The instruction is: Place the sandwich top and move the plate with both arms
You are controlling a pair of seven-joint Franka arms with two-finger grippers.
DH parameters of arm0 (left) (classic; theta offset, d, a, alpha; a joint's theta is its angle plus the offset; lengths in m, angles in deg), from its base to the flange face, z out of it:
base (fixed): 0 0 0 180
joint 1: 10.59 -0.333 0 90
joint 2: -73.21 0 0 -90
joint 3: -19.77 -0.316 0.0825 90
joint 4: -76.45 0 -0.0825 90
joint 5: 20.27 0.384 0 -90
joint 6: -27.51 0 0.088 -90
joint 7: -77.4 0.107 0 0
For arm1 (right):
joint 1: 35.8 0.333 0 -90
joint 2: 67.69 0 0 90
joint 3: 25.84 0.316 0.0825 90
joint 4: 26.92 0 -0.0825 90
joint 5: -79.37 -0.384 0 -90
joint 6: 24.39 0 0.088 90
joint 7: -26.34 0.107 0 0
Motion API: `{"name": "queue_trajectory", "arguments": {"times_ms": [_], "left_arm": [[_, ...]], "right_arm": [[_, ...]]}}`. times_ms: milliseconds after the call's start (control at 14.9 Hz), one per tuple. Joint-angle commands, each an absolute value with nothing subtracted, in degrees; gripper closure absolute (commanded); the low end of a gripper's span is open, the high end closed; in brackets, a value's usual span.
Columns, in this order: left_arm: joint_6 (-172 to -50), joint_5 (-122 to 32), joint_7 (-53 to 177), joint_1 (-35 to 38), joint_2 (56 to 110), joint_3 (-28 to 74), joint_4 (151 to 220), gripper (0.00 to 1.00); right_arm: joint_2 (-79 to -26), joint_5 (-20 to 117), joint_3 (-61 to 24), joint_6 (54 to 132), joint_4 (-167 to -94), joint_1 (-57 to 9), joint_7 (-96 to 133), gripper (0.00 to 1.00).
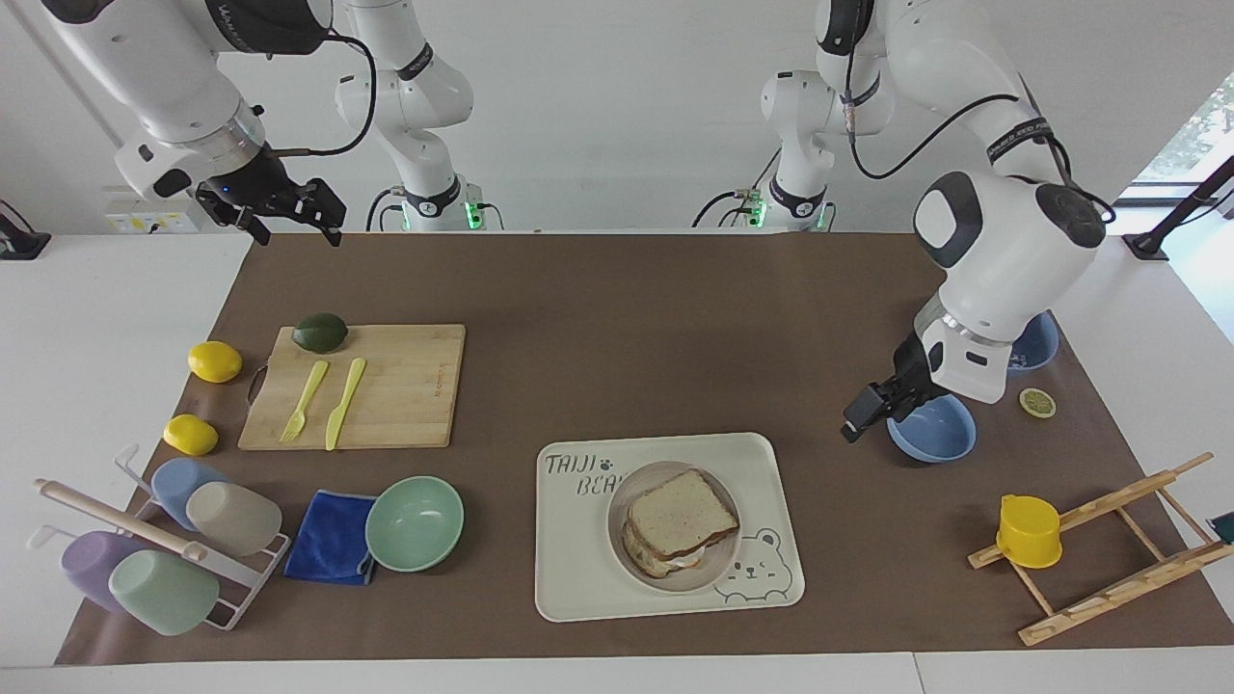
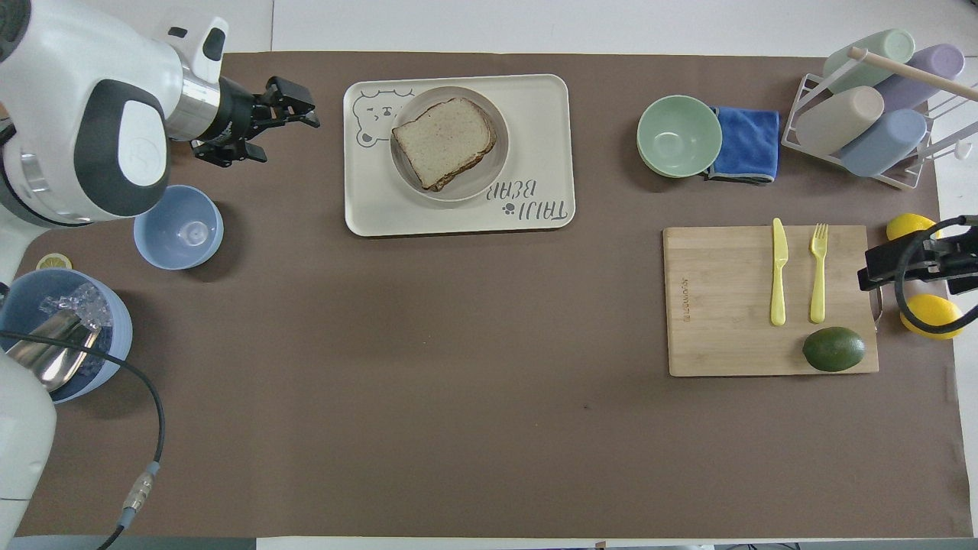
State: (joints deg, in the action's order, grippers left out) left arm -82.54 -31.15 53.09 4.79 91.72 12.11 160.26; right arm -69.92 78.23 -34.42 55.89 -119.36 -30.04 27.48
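Observation:
The sandwich top lies flat on the stacked sandwich on the round beige plate, which stands on the cream bear tray. In the overhead view the slice covers most of the plate. My left gripper is open and empty, raised over the mat between the tray and the small blue bowl; it also shows in the overhead view. My right gripper is open and waits high over the mat's edge at the right arm's end.
A large blue bowl with ice and a scoop, a lemon slice and a wooden rack with a yellow cup are at the left arm's end. A mint bowl, blue cloth, cup rack and cutting board are at the other.

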Motion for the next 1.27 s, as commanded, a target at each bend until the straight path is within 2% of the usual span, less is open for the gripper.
{"name": "queue_trajectory", "arguments": {"times_ms": [0, 468, 669, 803, 937, 1204], "left_arm": [[-78.5, -26.69, 54.8, 3.66, 86.41, 11.95, 162.68, 0.0], [-66.03, -24.23, 64.46, 1.27, 78.67, 11.95, 162.76, 0.0], [-62.32, -22.64, 71.67, 1.01, 77.08, 12.21, 163.2, 0.0], [-61.79, -22.64, 75.1, -1.7, 76.12, 14.22, 164.08, 0.0], [-63.09, -22.55, 75.82, -4.69, 74.02, 18.08, 168.45, 0.0], [-69.41, -22.2, 75.73, -4.79, 70.24, 18.89, 176.8, 0.0]], "right_arm": [[-70.23, 78.58, -34.37, 55.68, -119.9, -30.09, 26.96, 0.0], [-70.23, 78.58, -34.37, 55.68, -119.82, -30.09, 26.96, 0.0], [-70.23, 78.58, -34.37, 55.68, -119.9, -30.09, 26.96, 0.0], [-70.23, 78.58, -34.37, 55.68, -119.82, -30.09, 26.96, 0.0], [-70.23, 78.58, -34.37, 55.68, -119.82, -30.09, 26.96, 0.0], [-70.23, 78.58, -34.37, 55.68, -119.82, -30.09, 26.96, 0.0]]}}
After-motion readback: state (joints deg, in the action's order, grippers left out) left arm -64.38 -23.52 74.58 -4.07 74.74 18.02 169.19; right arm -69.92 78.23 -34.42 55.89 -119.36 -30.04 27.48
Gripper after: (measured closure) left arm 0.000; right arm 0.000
